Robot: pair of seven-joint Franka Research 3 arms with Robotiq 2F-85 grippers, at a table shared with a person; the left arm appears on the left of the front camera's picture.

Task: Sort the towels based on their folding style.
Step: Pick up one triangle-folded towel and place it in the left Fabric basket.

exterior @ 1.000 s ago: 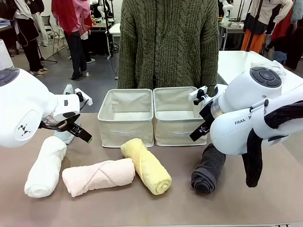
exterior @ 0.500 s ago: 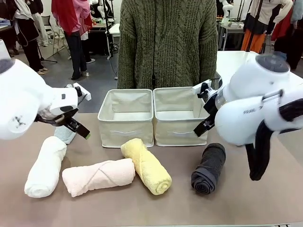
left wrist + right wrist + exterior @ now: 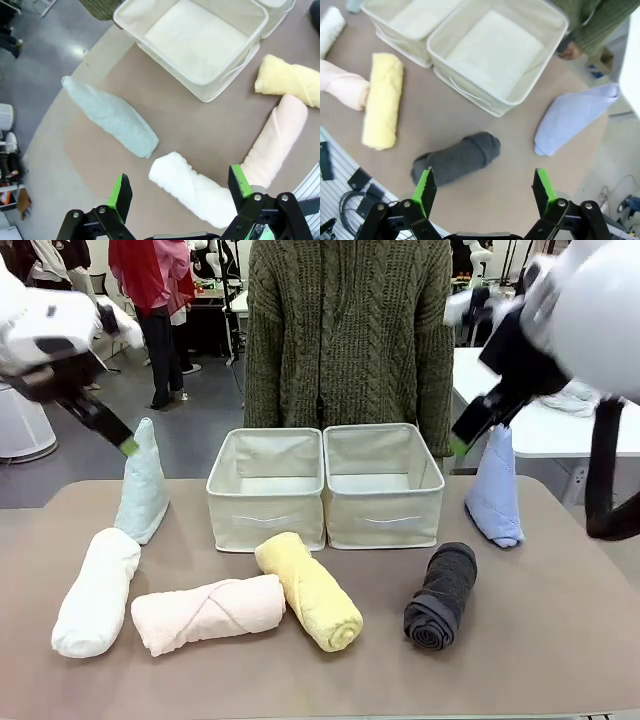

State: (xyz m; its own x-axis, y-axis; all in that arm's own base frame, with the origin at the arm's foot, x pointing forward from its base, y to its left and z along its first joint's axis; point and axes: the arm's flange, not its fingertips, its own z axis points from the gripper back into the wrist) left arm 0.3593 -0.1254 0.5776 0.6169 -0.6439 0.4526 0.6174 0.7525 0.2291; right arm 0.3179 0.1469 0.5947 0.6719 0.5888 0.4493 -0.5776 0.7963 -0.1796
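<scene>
A: Hovering high: left gripper, right gripper, jaws apart, empty.
B: Towels?
A: All on table. White roll, pink roll, yellow roll, grey roll before bins; mint cone left, blue cone right.
B: Step?
A: Likely first pick; next needs descent onto one towel, then its bin.
</scene>
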